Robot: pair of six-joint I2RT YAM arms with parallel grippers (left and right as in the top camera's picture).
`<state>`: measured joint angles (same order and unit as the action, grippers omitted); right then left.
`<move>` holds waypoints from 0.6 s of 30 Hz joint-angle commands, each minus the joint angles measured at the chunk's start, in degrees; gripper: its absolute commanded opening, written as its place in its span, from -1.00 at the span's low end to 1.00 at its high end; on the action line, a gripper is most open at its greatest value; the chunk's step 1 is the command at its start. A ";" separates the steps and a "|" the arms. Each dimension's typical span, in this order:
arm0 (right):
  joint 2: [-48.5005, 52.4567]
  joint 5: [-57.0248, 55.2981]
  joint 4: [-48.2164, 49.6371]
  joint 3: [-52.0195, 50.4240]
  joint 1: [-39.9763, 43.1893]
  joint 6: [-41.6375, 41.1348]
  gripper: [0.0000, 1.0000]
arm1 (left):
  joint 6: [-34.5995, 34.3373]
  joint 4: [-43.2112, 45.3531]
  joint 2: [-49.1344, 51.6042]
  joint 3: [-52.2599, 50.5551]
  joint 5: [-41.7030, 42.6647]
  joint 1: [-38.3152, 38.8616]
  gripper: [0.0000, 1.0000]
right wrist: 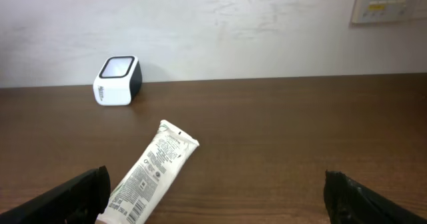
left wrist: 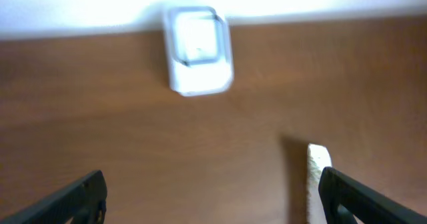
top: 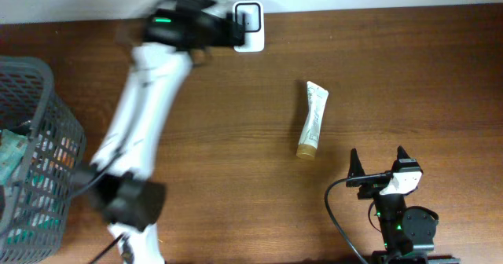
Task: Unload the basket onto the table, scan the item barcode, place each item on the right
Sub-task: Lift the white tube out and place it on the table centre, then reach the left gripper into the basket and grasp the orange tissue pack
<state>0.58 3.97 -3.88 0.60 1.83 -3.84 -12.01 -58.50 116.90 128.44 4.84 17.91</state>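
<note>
1. 9 o'clock: wire basket [top: 35, 83], on table [top: 236, 138] edge.
2. 12 o'clock: L gripper [left wrist: 212, 184], jaws wide apart, empty, just by scanner [top: 250, 27].
3. Lying flat at 5 o'clock of scanner: tube [top: 313, 120].
4. 5 o'clock of tube: R gripper [top: 378, 154], jaws apart, empty.

The middle of the table [top: 236, 154] is taken up only by the tube [top: 313, 119], laid flat. Bare wood is seen on every side of it, so either flank can be approached. The scanner [top: 250, 19] is set at the far edge, well apart from the tube, with open room between them. The left side is blocked by the basket [top: 67, 150]. The strip beside it is crossed by the left arm [top: 145, 115], reaching from the near edge to the scanner. Bare wood is shown between the tube and the right gripper [top: 379, 162], whose jaws are spread wide.
</note>
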 commanded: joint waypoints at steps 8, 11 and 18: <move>-0.37 -0.09 -0.26 -0.28 -0.26 0.44 0.97 | 2.56 -17.38 -19.71 1.29 -6.12 -42.05 0.93; -0.37 -0.09 -0.26 -0.28 -0.26 0.44 0.97 | 2.21 -16.98 -19.71 -1.95 -1.11 -56.08 0.92; -0.37 -0.09 -0.24 -0.28 -0.26 0.44 0.97 | 10.62 -3.45 -19.69 -30.23 12.04 -68.04 0.93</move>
<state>0.62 3.97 -3.88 0.60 1.80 -3.84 -7.64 -65.56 96.82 107.59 10.13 -49.04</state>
